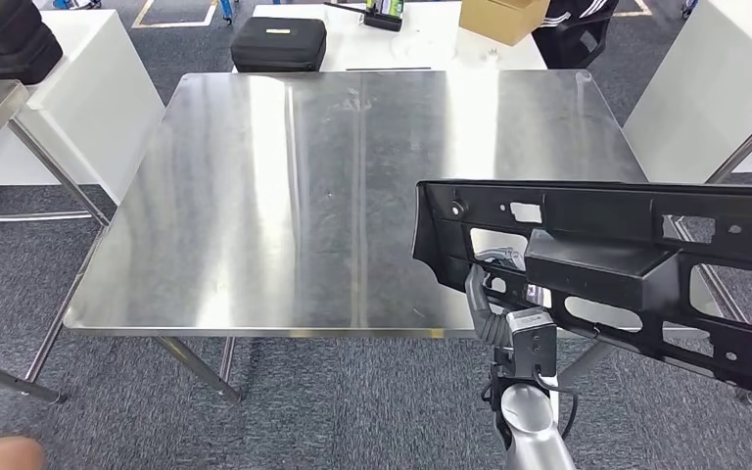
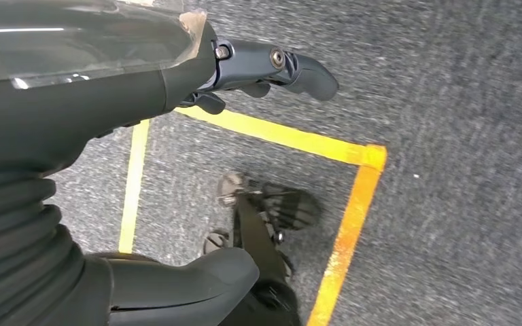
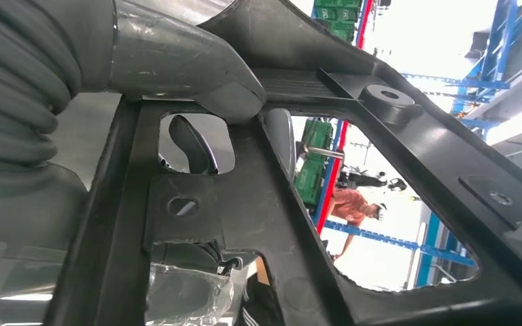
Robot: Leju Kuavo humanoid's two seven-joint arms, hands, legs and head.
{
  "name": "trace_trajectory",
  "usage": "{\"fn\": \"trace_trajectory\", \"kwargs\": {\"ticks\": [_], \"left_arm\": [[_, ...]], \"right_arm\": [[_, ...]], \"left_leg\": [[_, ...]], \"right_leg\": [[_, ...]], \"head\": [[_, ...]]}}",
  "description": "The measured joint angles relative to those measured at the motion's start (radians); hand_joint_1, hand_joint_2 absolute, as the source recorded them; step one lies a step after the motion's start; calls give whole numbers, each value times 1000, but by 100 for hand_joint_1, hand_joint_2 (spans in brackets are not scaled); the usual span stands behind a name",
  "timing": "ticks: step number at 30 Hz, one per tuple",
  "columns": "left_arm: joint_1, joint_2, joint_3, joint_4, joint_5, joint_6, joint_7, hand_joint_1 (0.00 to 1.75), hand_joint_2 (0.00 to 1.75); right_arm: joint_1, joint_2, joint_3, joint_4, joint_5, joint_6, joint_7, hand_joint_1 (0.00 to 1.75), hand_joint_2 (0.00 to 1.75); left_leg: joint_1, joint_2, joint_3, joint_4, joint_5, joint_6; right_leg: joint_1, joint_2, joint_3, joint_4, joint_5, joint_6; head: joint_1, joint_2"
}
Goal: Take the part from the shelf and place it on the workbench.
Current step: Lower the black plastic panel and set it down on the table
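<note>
Carrying the part (image 1: 636,264) in our right hand (image 1: 494,304), fingers hooked thru its cutouts, over the bench's (image 1: 284,196) near-right edge; left hand (image 2: 177,81) holds nothing, fingers apart; next we'd lower & let go.

head view looks down on the workbench (image 1: 284,196); left wrist faces carpet (image 2: 462,102); right wrist close behind the part (image 3: 258,224).

The silver right arm (image 1: 529,426) is reaching up from below, its grey many-fingered right hand (image 1: 494,304) gripping the long black plastic frame part (image 1: 636,264), with the thick grey thumb (image 3: 177,64) pressing along one bar and darker fingers (image 3: 194,146) hooking through an opening. The grey ribbed left hand (image 2: 177,88) is hanging downward, holding nothing, thumb and fingers apart.
</note>
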Motion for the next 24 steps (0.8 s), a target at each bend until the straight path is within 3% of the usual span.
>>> {"fn": "trace_trajectory", "kwargs": {"ticks": [2, 6, 8, 10, 11, 12, 13, 15, 17, 21, 22, 24], "left_arm": [[-2, 0, 0, 0, 0, 0, 0, 0, 175], [-2, 0, 0, 0, 0, 0, 0, 0, 175], [-3, 0, 0, 0, 1, -1, 0, 0, 175], [-3, 0, 0, 0, 1, -2, 0, 0, 175], [-2, 0, 0, 0, 1, -2, 0, 0, 175], [-1, -1, 0, 0, 1, -2, 0, 0, 175], [-1, -1, 0, 0, 1, -3, 0, 0, 175], [-1, -2, 0, 0, 1, -3, 0, 0, 175], [-2, -2, 0, 0, 1, -3, 0, 0, 175], [-3, 0, 0, 0, 6, -3, 1, 0, 175], [-4, 0, 0, 0, 8, -3, 1, 0, 175], [-3, 0, 0, 0, 10, -2, 1, 0, 175]], "right_arm": [[-2, 0, -1, 0, 0, 0, 0, 175, 175], [-3, 0, -3, 0, 0, 0, -1, 175, 175], [-4, 0, -3, 0, 0, 0, -2, 175, 175], [-1, -1, -3, 0, 0, 0, -2, 175, 175], [1, -2, -3, 1, 0, 0, -3, 175, 175], [3, -2, -3, 1, 0, 0, -3, 175, 175], [4, -3, -3, 1, 0, 0, -3, 175, 175], [3, -3, -3, 1, 0, 0, -3, 175, 175], [3, -3, -3, 2, 0, 0, -3, 175, 175], [2, -3, -6, 2, 0, 0, -7, 175, 175], [0, -2, -6, 4, 0, 0, -10, 175, 175], [-5, 0, -6, 8, -1, 0, -17, 175, 175]], "left_leg": [[-6, 0, 33, -70, 19, 9], [-8, -1, 50, -87, 13, 34], [-4, 0, 63, -97, 10, 46], [-5, -1, 70, -97, 1, 52], [-4, -2, 74, -97, -3, 52], [-4, -4, 81, -97, -9, 51], [-3, -5, 90, -97, -15, 49], [-5, -7, 109, -95, -32, 40], [-10, -8, 118, -93, -49, 29], [-5, -5, 121, -81, -72, 10], [-3, -4, 107, -49, -89, 4], [-1, -2, 42, 76, -140, -4]], "right_leg": [[5, 0, 6, -1, -10, 11], [5, -2, 0, 13, -26, 31], [5, -3, -57, 114, -62, 32], [4, -3, -148, 263, -103, 32], [4, -3, -182, 307, -106, 36], [2, -3, -195, 308, -90, 44], [1, -4, -184, 264, -57, 54], [-3, -8, -126, 112, 24, 70], [-3, -10, -85, 18, 61, 59], [-5, -6, -71, 7, 52, 21], [-8, -5, -64, 6, 48, 12], [-8, -6, -52, 6, 39, -3]], "head": [[0, 0], [0, 0], [1, 0], [2, 0], [2, 0], [2, 0], [2, 0], [3, 0], [2, 0], [0, 0], [0, 0], [-1, 0]]}}
